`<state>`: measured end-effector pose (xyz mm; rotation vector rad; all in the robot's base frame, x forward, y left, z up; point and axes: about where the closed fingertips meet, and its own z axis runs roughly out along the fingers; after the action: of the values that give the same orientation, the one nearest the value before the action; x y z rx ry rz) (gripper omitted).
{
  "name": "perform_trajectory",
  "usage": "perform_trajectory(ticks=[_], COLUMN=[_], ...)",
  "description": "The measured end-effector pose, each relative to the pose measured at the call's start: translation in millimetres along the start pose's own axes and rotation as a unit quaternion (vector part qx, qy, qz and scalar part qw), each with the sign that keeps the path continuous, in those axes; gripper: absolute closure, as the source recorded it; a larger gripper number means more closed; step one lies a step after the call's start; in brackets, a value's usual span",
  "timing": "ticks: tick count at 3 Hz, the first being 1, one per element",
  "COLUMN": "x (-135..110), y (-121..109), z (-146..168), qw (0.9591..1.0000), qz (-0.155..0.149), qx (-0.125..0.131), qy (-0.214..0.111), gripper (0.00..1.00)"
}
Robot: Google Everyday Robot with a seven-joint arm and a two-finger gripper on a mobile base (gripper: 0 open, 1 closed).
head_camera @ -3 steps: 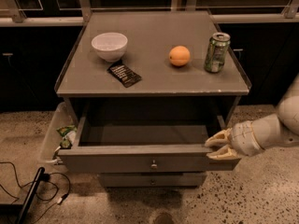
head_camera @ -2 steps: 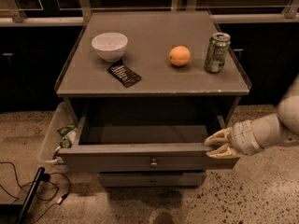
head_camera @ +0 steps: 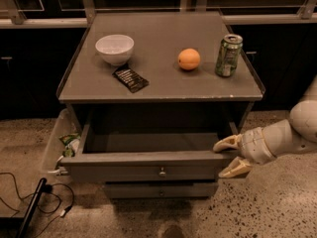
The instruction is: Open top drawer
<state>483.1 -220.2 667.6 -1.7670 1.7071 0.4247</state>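
Note:
The top drawer [head_camera: 148,171] is grey with a small round metal knob [head_camera: 162,172] at its centre. It stands pulled out from the cabinet, and its shallow grey interior [head_camera: 148,142] shows with nothing in it. My gripper [head_camera: 231,155] is at the drawer's right front corner. One pale finger [head_camera: 225,144] lies over the top edge of the front panel and the other [head_camera: 236,168] is below it, at the panel's right end. A slimmer drawer [head_camera: 159,190] sits below, shut.
On the cabinet top [head_camera: 163,83] stand a white bowl [head_camera: 114,48], a dark snack packet [head_camera: 130,79], an orange [head_camera: 188,59] and a green can [head_camera: 228,55]. A pale bin [head_camera: 58,143] with wrappers stands left of the cabinet. Cables [head_camera: 34,202] lie on the speckled floor.

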Motion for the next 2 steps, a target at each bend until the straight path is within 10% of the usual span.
perform_trajectory(ticks=[2], x=[13.8], y=[3.2], z=[31.1], qw=[0.9995], qz=[0.024], qx=[-0.019], qy=[0.002], gripper=[0.0])
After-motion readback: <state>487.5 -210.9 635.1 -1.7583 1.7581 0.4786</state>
